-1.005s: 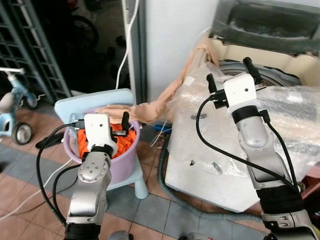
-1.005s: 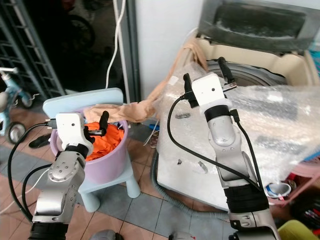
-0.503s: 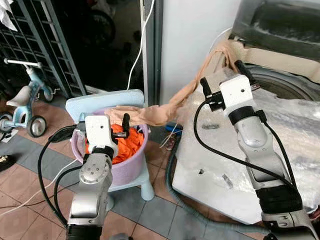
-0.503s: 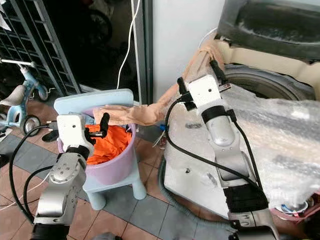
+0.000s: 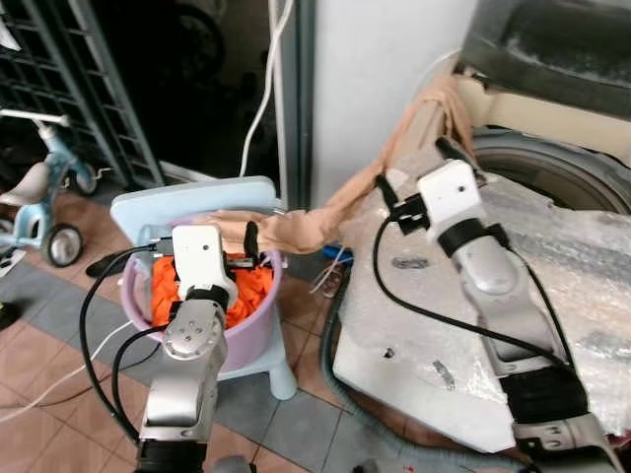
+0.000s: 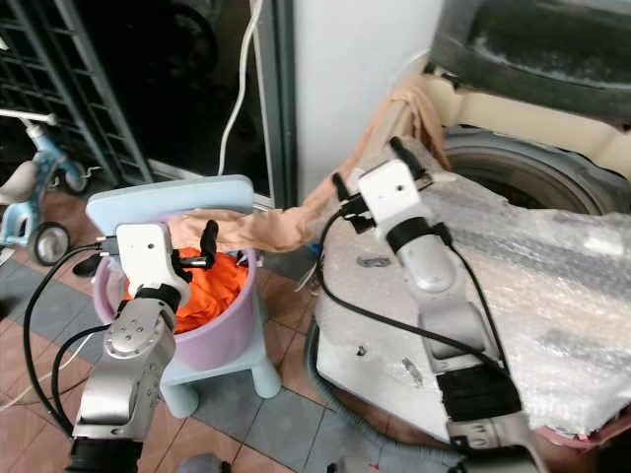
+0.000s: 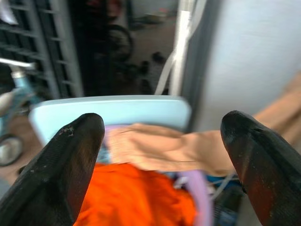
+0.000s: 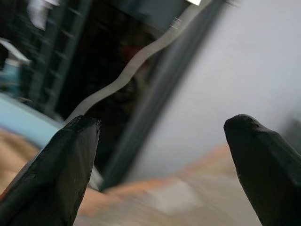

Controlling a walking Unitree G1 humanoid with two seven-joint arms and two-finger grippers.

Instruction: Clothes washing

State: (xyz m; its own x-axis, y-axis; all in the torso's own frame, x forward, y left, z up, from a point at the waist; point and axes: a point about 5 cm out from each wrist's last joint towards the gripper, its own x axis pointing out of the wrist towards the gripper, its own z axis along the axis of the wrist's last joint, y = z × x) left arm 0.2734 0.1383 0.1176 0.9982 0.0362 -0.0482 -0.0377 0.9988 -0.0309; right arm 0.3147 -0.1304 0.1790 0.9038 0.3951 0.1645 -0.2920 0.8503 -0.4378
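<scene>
Over round lilac plastic tub (image 5: 251,330) of crumpled orange cloth (image 5: 246,291) — left gripper (image 7: 162,141), fingers spread, empty. Right gripper (image 8: 160,155) likewise parted above limp beige garment (image 5: 325,212) — draped tub-to-washer.

Even, soft daylight over the tiled floor (image 5: 39,394) and white wall (image 5: 385,79); deep shade behind the dark grille (image 5: 89,89). Mild glare on the bubble wrap (image 5: 552,256). Slight motion softness in both eye views. Heavily blurred right wrist view; only the near fingers (image 7: 61,165) fairly sharp.
</scene>
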